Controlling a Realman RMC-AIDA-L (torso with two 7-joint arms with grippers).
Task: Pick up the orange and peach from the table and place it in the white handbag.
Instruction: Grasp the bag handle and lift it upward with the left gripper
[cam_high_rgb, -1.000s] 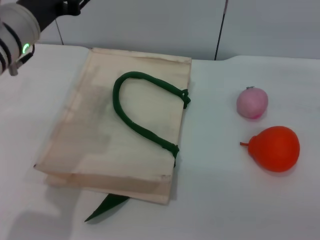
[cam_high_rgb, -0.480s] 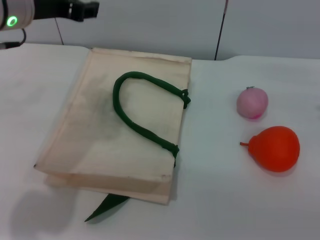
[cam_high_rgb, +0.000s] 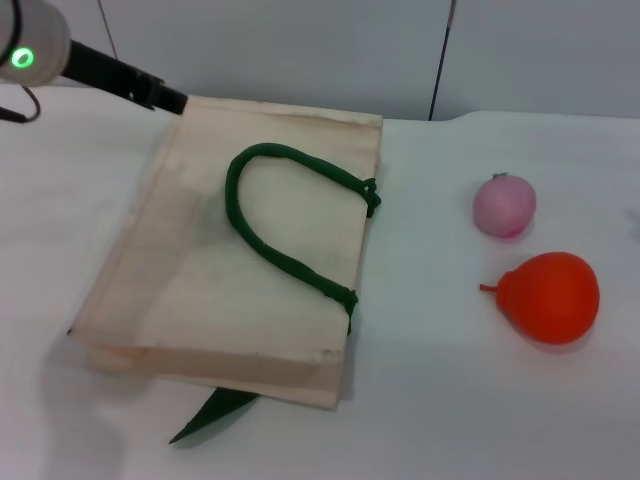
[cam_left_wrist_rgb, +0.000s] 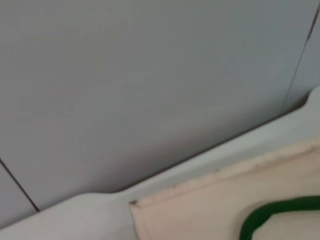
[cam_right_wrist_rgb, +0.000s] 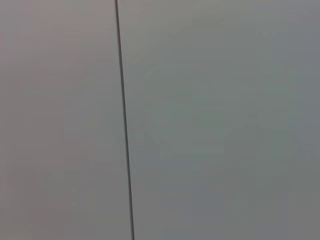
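Observation:
The white handbag (cam_high_rgb: 200, 290) lies flat on the table at centre left, with its dark green handle (cam_high_rgb: 280, 250) looped on top. The pale pink peach (cam_high_rgb: 504, 205) sits to the bag's right. The orange-red pear (cam_high_rgb: 550, 297) lies just in front of the peach, its stem pointing toward the bag. My left gripper (cam_high_rgb: 170, 99) reaches in from the far left, just over the bag's far left corner. The left wrist view shows that bag corner (cam_left_wrist_rgb: 210, 205) and part of the handle (cam_left_wrist_rgb: 270, 212). My right gripper is out of view.
A green strap end (cam_high_rgb: 212, 413) sticks out from under the bag's near edge. The white table (cam_high_rgb: 430, 400) meets a grey wall (cam_high_rgb: 300, 50) at the back. The right wrist view shows only wall.
My left arm has swung its gripper down and to the right, from above the table's far left to the bag's far left corner. The bag and both fruits have not moved.

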